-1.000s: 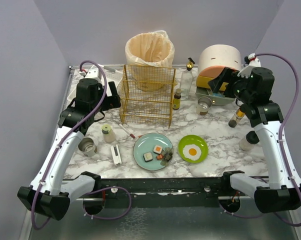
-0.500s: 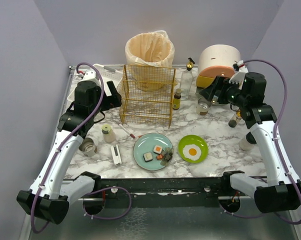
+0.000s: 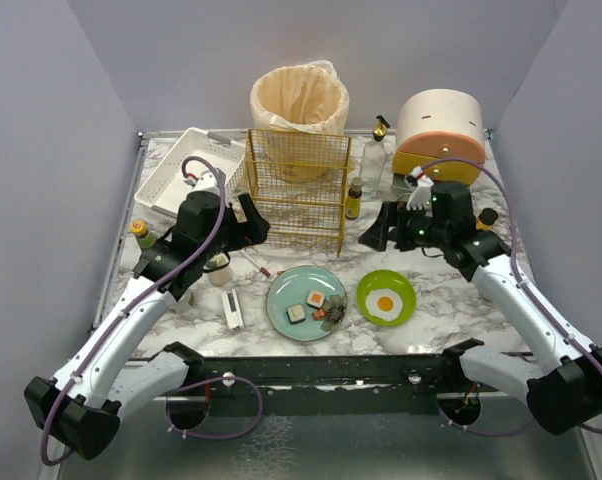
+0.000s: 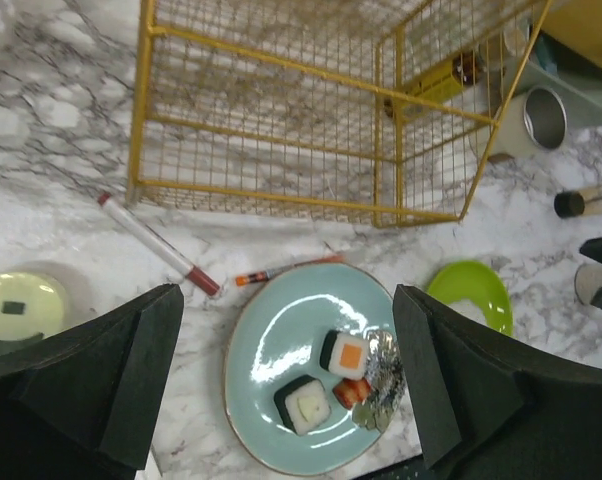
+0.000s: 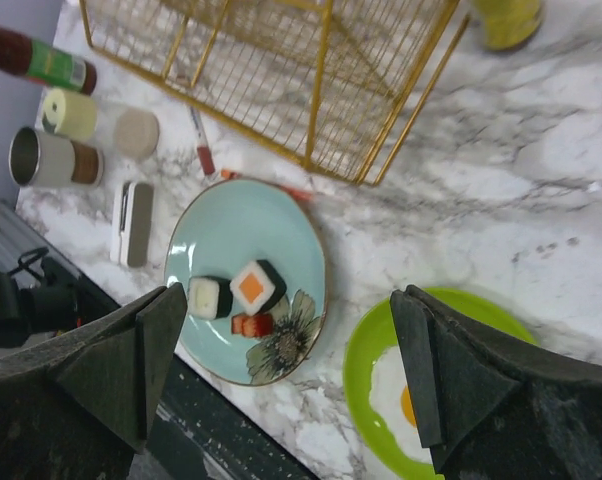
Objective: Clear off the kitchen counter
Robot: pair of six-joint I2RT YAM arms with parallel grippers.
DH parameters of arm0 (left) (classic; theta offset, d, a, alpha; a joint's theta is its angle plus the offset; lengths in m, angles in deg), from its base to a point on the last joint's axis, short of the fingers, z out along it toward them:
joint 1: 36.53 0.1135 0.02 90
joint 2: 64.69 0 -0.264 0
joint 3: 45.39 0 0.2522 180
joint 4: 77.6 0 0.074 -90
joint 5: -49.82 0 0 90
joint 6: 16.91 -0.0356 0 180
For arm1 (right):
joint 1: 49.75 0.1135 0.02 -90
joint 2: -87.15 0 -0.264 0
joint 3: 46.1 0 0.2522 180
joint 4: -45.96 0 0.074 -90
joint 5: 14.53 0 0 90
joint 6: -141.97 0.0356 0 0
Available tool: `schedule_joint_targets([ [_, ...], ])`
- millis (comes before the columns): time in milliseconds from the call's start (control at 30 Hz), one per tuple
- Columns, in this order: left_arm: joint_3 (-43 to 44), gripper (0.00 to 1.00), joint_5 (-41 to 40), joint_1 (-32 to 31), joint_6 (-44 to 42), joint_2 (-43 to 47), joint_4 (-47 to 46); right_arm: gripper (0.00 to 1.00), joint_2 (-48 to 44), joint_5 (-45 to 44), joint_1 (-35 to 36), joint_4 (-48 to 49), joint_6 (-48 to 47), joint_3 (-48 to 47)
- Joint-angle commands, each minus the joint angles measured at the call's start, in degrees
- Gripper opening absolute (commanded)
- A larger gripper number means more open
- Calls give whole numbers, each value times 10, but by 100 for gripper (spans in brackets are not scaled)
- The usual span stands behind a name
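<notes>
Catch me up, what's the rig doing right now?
Both arms are stretched out over the kitchen counter, and nothing has been picked up. The left tool and the right tool hang open and empty, near the blue plate with sushi pieces and the green plate with a fried egg. The gold wire basket stands just behind.

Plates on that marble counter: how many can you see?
2. A pale blue plate carrying sushi pieces sits near the front edge, centre; a smaller green plate holding a fried egg lies just right of it, apart. Others could be hidden from these views.
</notes>
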Motion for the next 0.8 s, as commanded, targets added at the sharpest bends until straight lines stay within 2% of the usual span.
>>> schedule_joint_targets([
  [0, -45, 93, -33, -68, 66, 16, -9, 92, -3, -51, 65, 43, 43, 43],
  [200, -115, 93, -58, -154, 136, 41, -13, 89, 12, -80, 129, 90, 91, 94],
  [433, -164, 92, -112, -258, 192, 27, -29, 80, 2, -128, 155, 123, 142, 157],
  [767, -232, 91, -136, -269, 219, 15, -60, 66, 50, -97, 155, 197, 153, 198],
])
